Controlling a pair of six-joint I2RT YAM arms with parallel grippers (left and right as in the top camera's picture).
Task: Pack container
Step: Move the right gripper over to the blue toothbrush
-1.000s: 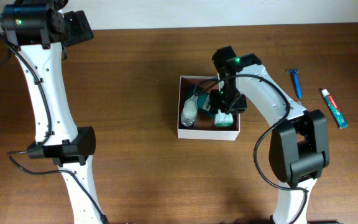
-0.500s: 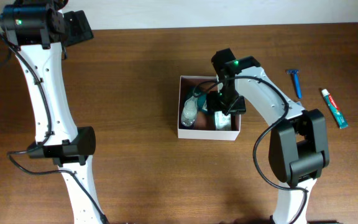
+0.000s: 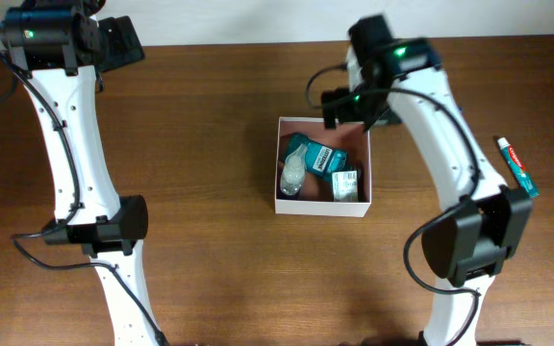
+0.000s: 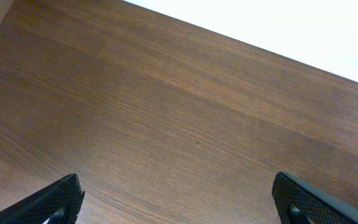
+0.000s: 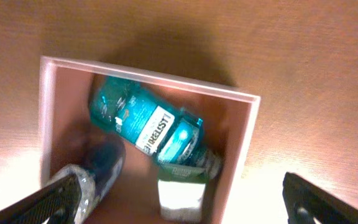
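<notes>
The container (image 3: 322, 206) is a square white-walled box at mid-table. Inside lie a teal mouthwash bottle (image 3: 315, 157), a clear bottle (image 3: 293, 174) and a green-white packet (image 3: 347, 183). My right gripper (image 3: 359, 108) hovers high over the container's back edge, open and holding nothing. Its wrist view looks down on the container's rim (image 5: 148, 75), the mouthwash bottle (image 5: 145, 121), the packet (image 5: 182, 186) and the clear bottle (image 5: 95, 177) between the spread tips of the right gripper (image 5: 188, 200). My left gripper (image 3: 115, 42) is at the far left back, and the left gripper (image 4: 185, 202) stands open over bare wood.
A toothpaste tube (image 3: 517, 165) lies on the table at the right, partly behind the right arm. The right arm's base (image 3: 465, 245) stands in front of it. The table's back edge (image 4: 303, 62) runs just beyond the left gripper.
The right gripper has opened, left the green-white packet in the container, and lifted up and back out of the box. The left arm has not moved.
</notes>
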